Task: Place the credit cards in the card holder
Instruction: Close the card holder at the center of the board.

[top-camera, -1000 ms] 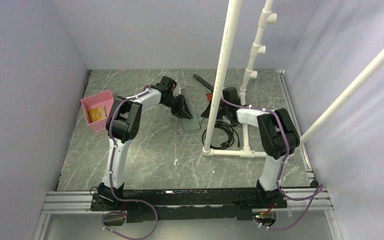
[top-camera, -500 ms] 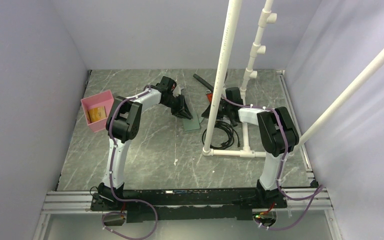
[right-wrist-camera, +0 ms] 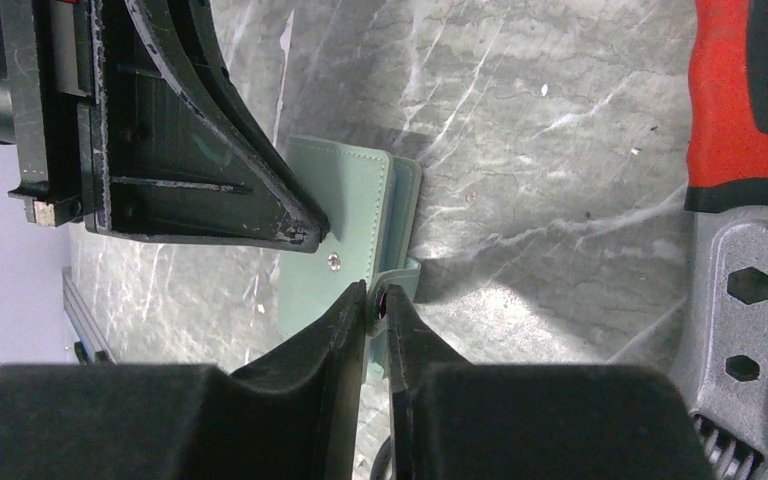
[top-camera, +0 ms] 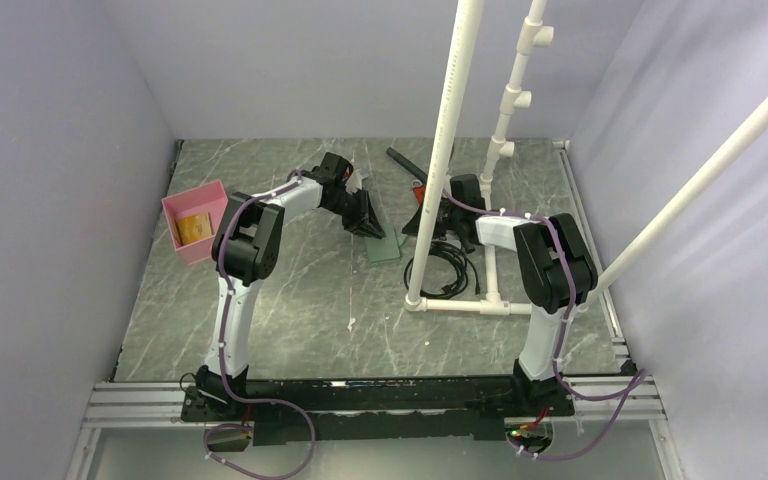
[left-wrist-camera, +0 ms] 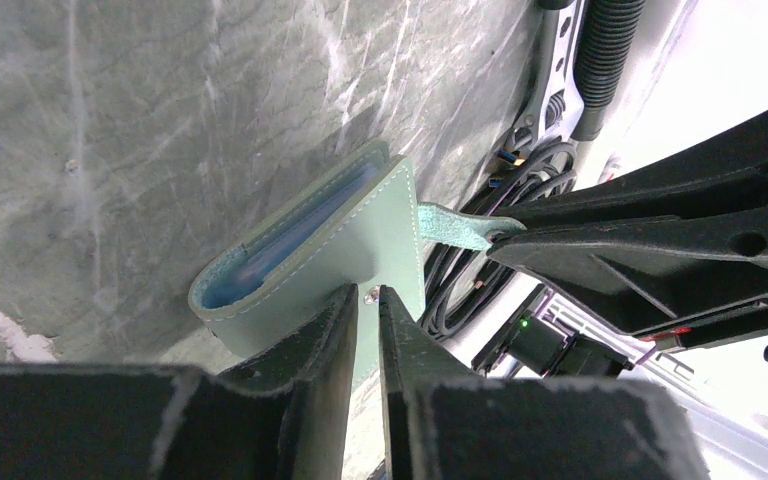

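The muted-green card holder (top-camera: 384, 249) lies on the marble table between my two grippers. In the left wrist view the card holder (left-wrist-camera: 360, 230) gapes a little, showing its pale blue inside. My left gripper (left-wrist-camera: 367, 293) is almost shut with only a thin slit, its tips resting on the cover beside the snap stud. My right gripper (right-wrist-camera: 375, 297) is shut on the closure tab (right-wrist-camera: 405, 275), which stretches off the cover to the right. An orange-tan credit card (top-camera: 196, 228) lies in the pink tray.
The pink tray (top-camera: 175, 208) stands at the table's left edge. A red-handled grey tool (right-wrist-camera: 750, 200) lies just behind my right gripper. A coil of black cable (top-camera: 445, 265) and a white pipe frame (top-camera: 438, 180) stand close to the right arm.
The right gripper has stayed where it was. The left arm and the card holder stay where they were.
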Robot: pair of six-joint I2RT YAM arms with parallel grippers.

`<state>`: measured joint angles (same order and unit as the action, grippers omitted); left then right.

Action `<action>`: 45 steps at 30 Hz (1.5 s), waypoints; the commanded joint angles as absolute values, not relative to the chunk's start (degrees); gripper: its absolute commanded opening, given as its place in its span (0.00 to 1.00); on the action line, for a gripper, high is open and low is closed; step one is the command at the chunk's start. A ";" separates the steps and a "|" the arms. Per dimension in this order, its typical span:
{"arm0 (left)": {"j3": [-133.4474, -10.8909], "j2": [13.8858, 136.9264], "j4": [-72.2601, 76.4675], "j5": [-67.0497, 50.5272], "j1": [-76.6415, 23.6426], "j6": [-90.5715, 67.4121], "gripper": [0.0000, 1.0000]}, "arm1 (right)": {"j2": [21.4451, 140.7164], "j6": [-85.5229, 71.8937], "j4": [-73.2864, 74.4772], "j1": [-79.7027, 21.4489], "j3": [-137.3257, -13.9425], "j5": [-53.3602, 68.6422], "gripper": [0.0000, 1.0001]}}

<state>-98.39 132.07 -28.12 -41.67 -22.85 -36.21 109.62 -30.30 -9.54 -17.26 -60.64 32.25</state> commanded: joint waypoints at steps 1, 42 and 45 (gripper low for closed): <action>-98.88 133.30 -30.15 -40.06 -23.12 -34.19 0.22 | 108.46 -31.37 -13.54 -16.82 -60.71 33.76 0.14; -98.77 133.32 -30.35 -39.91 -23.12 -33.72 0.22 | 107.28 -33.22 -17.41 -14.94 -57.45 36.13 0.15; -98.79 133.33 -30.45 -39.84 -23.12 -33.67 0.22 | 107.72 -33.14 -17.09 -14.94 -57.89 36.17 0.14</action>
<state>-98.39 132.07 -28.12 -41.76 -22.85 -35.59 108.40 -33.23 -15.11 -15.29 -56.07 35.09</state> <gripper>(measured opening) 0.215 0.154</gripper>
